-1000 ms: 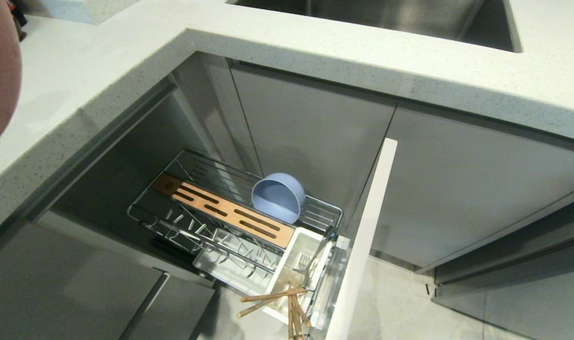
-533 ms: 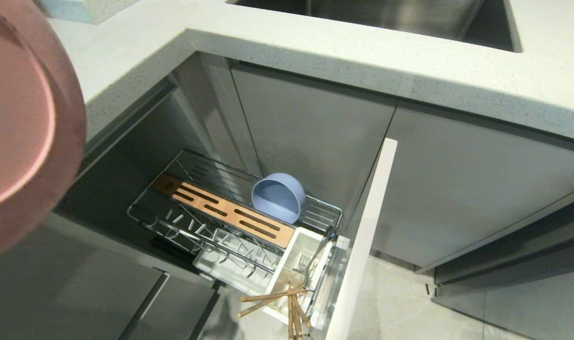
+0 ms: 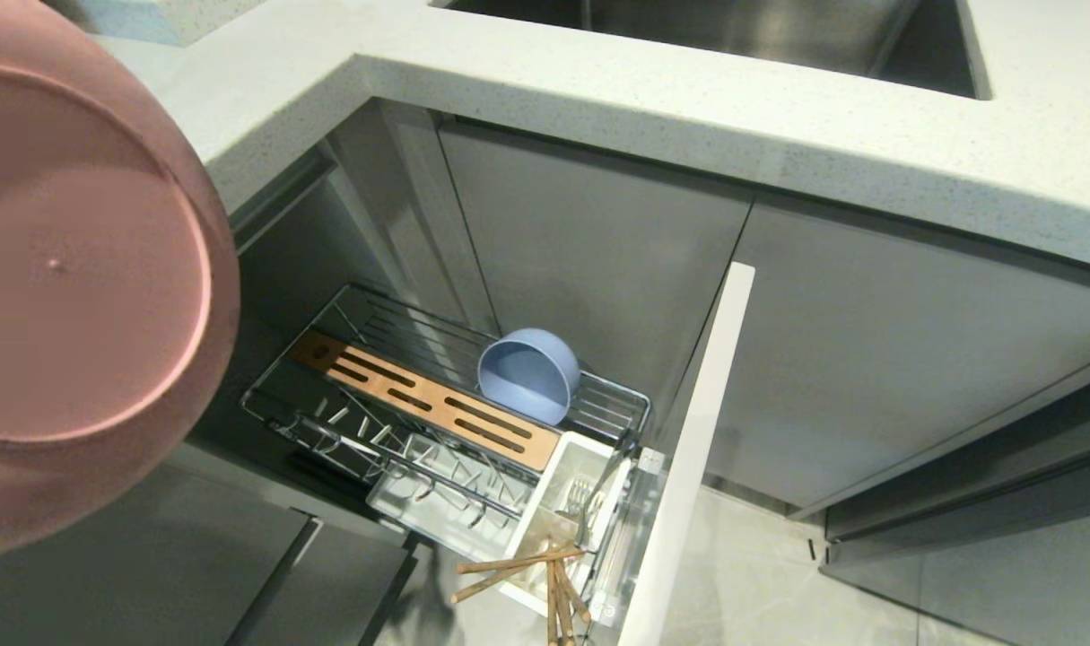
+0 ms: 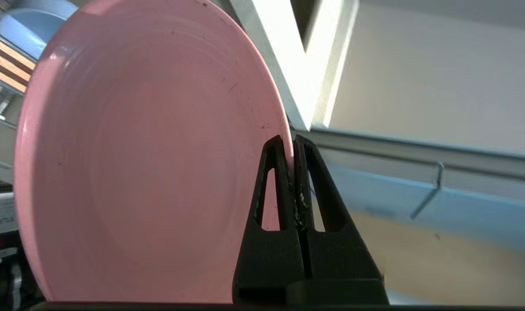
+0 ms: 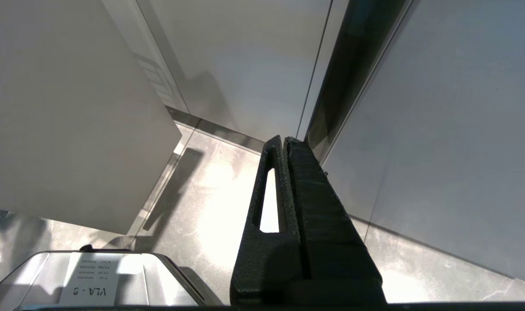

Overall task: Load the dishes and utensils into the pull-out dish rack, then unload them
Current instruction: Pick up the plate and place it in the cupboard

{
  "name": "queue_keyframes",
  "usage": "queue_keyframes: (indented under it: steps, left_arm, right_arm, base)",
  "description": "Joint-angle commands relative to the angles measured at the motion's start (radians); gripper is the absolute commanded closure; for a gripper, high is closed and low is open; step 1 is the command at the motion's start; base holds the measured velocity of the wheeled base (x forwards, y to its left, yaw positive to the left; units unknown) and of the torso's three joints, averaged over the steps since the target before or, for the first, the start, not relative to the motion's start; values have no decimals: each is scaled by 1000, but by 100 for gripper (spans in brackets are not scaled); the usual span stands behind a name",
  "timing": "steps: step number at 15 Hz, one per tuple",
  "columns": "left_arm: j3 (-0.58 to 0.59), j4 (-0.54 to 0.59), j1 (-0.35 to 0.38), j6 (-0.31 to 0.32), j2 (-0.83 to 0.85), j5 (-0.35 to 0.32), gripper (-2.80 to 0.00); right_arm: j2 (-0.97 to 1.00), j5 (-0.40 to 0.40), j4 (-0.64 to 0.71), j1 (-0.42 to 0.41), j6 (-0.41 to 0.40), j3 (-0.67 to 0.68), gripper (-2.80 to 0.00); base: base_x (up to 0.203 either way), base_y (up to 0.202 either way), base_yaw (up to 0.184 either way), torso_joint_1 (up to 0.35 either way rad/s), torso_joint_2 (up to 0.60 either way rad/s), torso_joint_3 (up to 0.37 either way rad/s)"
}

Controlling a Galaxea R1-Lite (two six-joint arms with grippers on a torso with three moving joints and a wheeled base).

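My left gripper (image 4: pixel 289 140) is shut on the rim of the pink plate (image 4: pixel 145 160), which stands on edge. In the head view the pink plate (image 3: pixel 69 287) fills the left side, high above the pull-out dish rack (image 3: pixel 347 422); the gripper itself is out of that view. The pale-blue bowl (image 3: pixel 528 375) lies on its side in the rack's far part, beside the slotted wooden strip (image 3: pixel 428 399). Wooden chopsticks (image 3: pixel 531 579) and a silver fork (image 3: pixel 580 502) stand in the white cutlery cup (image 3: pixel 562 516). My right gripper (image 5: pixel 284 140) hangs shut and empty over the floor.
The rack's pale door front (image 3: pixel 688 449) stands open to the right of the basket. The speckled white countertop (image 3: pixel 598 99) with a steel sink (image 3: pixel 733 36) overhangs the cabinet. Grey cabinet doors (image 3: pixel 598 260) close in behind the rack.
The pink plate has swung in from the left edge of the head view and now covers much more of it, turned face-on. The rack and its contents have not moved.
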Motion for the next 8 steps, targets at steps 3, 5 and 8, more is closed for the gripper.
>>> queue_keyframes:
  steps: [3, 5, 8]
  left_arm:
    - [16, -44, -137, -23, 68, 163, 0]
    - [41, -124, -274, -49, 112, 377, 0]
    - [101, -189, -353, -128, 163, 592, 0]
  right_arm:
    - [0, -1, 0, 0, 0, 0, 0]
    - [0, 0, 0, 0, 0, 0, 0]
    - [0, -1, 0, 0, 0, 0, 0]
  base:
    - [0, 0, 0, 0, 0, 0]
    - [0, 0, 0, 0, 0, 0]
    - [0, 0, 0, 0, 0, 0]
